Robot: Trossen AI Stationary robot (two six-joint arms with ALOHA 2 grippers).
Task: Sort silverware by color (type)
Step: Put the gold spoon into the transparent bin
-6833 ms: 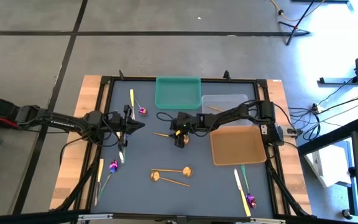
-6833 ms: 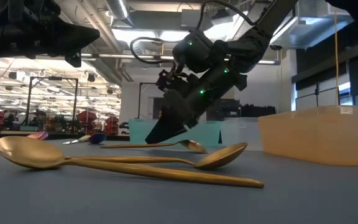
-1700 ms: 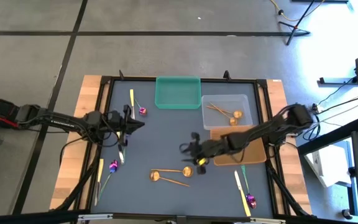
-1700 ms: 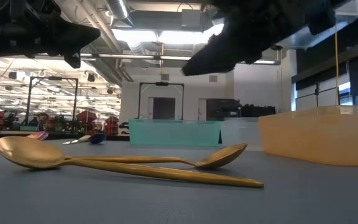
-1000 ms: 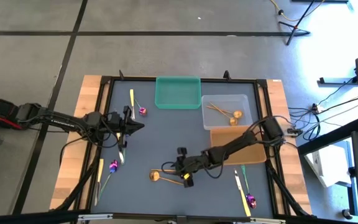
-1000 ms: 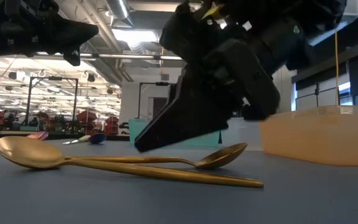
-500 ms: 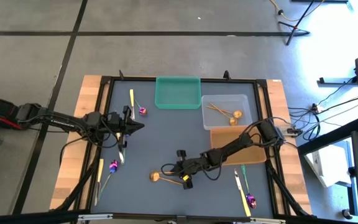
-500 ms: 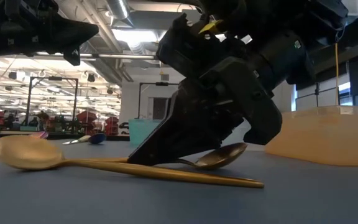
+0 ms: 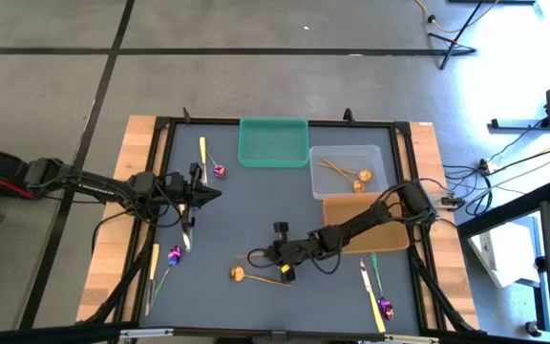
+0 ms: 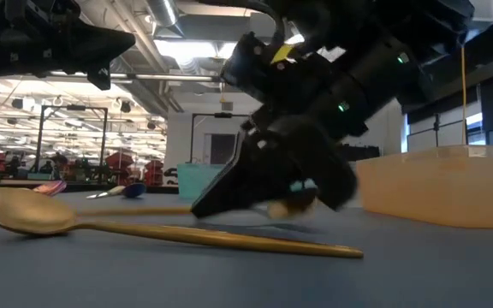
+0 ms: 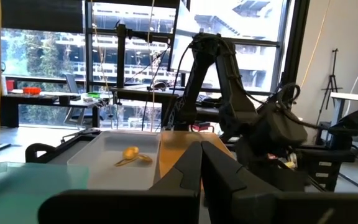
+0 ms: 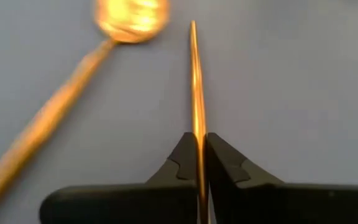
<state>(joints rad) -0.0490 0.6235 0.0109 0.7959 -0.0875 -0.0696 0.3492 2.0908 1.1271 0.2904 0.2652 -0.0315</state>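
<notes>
Clear tray (image 9: 346, 156) holds gold spoons (image 9: 356, 179) — right jaws clamp another gold spoon (image 12: 196, 93), left jaws together

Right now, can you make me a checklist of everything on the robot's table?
Surface: dark table in a wooden frame.
Job's things: gold spoons in the clear tray; one gold spoon on the table; purple spoons and yellow knives scattered.
Clutter: green tray and orange tray.
Grippers: right gripper shut on a gold spoon handle; left gripper shut, holding nothing.
Cables: bundles along both arms and beside the table.
Surroundings: grey floor, big room behind.
</notes>
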